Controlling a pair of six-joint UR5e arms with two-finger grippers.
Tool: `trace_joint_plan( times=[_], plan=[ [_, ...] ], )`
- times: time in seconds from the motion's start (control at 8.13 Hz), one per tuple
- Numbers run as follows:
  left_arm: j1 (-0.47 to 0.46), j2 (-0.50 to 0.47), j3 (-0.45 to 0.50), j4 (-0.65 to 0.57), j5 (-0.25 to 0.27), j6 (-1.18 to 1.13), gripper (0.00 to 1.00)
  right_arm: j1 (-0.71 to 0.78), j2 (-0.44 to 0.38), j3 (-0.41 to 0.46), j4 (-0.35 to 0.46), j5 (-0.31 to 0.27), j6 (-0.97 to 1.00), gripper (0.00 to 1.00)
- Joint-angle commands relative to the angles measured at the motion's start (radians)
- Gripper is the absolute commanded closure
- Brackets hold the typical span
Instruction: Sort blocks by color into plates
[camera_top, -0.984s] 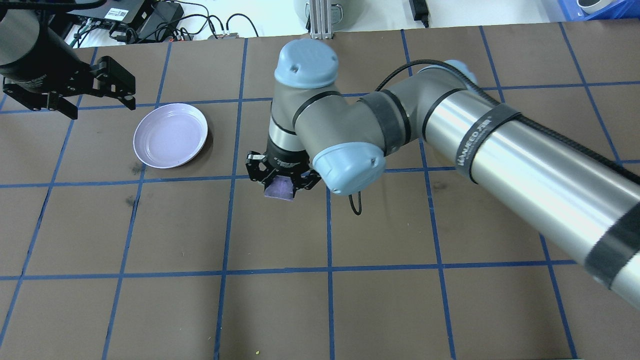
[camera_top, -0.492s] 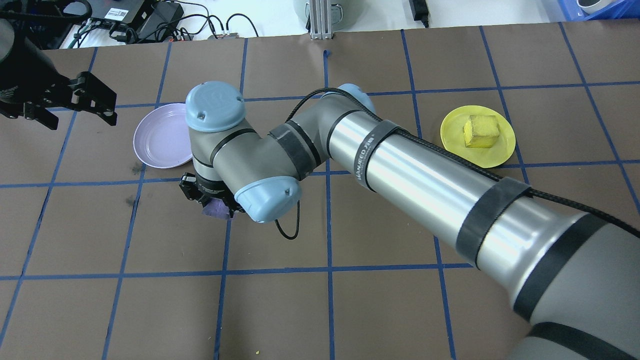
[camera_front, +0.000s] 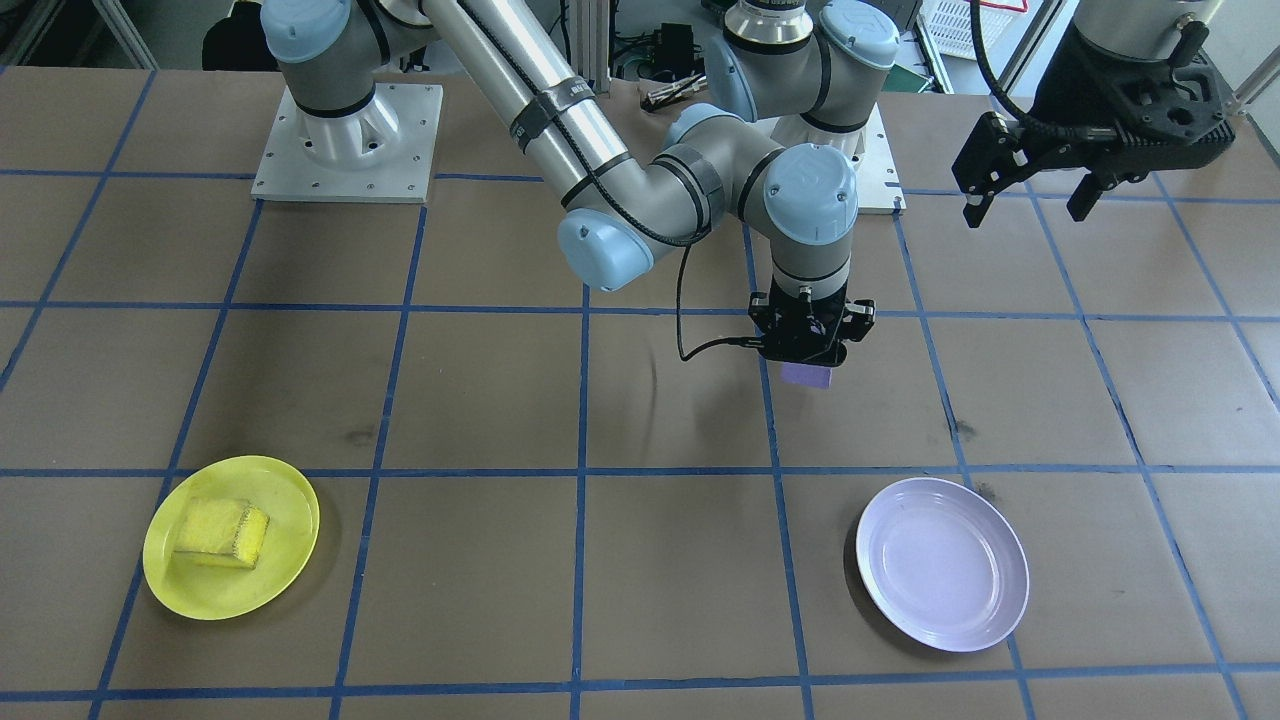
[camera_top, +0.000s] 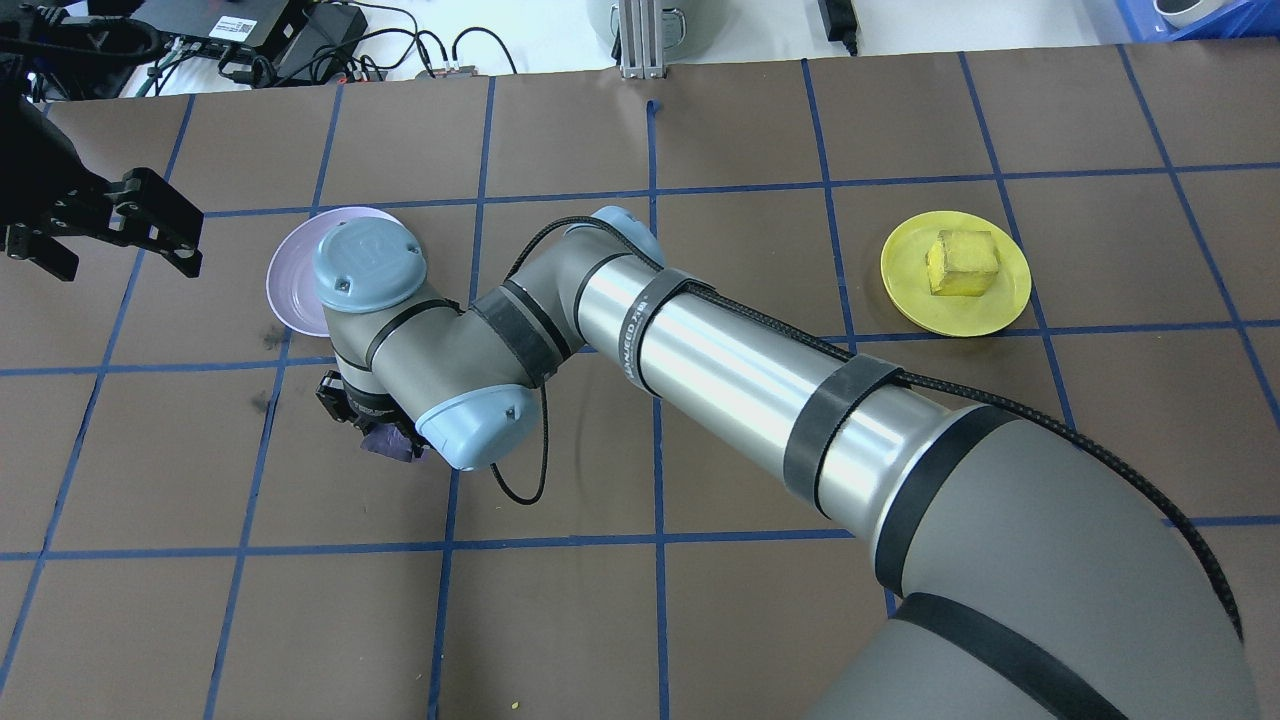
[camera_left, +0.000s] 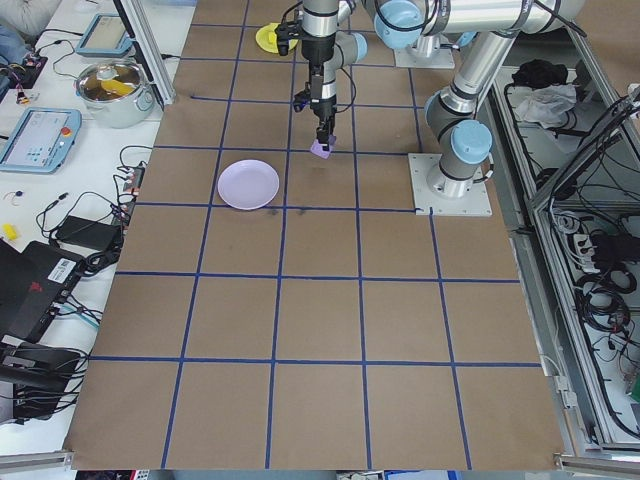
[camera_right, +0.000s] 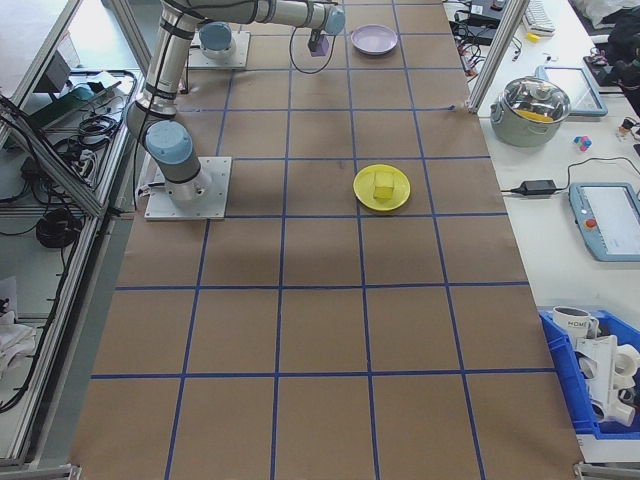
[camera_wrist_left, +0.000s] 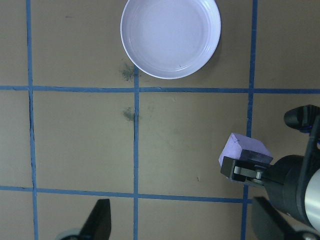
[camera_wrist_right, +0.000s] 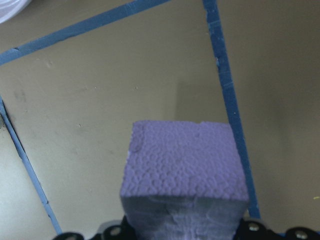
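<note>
The right gripper (camera_front: 806, 352) is clamped on the purple block (camera_front: 806, 376) and holds it in the air above the brown table (camera_front: 500, 400). The lavender plate (camera_front: 942, 563) is not under the block. In the front view it lies lower and to the right of the block, which means farther from the robot's base and toward the robot's own left. The gap between them is short, less than one square of the blue tape grid. I judge that the next move must carry the block this way until it is over the plate's middle, then let it go.

The plate is empty and shallow, with free table all around it. The left gripper (camera_front: 1030, 185) hangs with its fingers apart, holds nothing, and stays well aside near the table edge. The yellow block (camera_front: 222, 533) lies in the yellow plate (camera_front: 290, 560), far on the other side.
</note>
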Motion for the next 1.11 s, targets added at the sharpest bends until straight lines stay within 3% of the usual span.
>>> trace_joint_plan(
  times=[0.0,0.25,0.49,0.74,0.98],
  plan=[
    [0.015,0.003,0.004,-0.005,0.005,-0.003,0.00,0.006,0.020,-0.013,-0.007,-0.002,0.014,0.01],
    [0.096,0.007,0.007,-0.017,0.005,0.006,0.00,0.006,0.014,-0.018,-0.004,0.003,0.012,0.00],
    [0.105,0.003,-0.007,-0.002,0.005,0.008,0.00,0.000,-0.007,-0.022,0.000,-0.005,0.012,0.00],
    [0.105,0.007,-0.008,-0.003,0.005,0.009,0.00,-0.044,-0.072,-0.021,0.094,-0.040,-0.093,0.00],
    [0.092,-0.008,-0.010,-0.017,-0.013,0.008,0.00,-0.136,-0.139,-0.010,0.237,-0.044,-0.277,0.00]
  ],
)
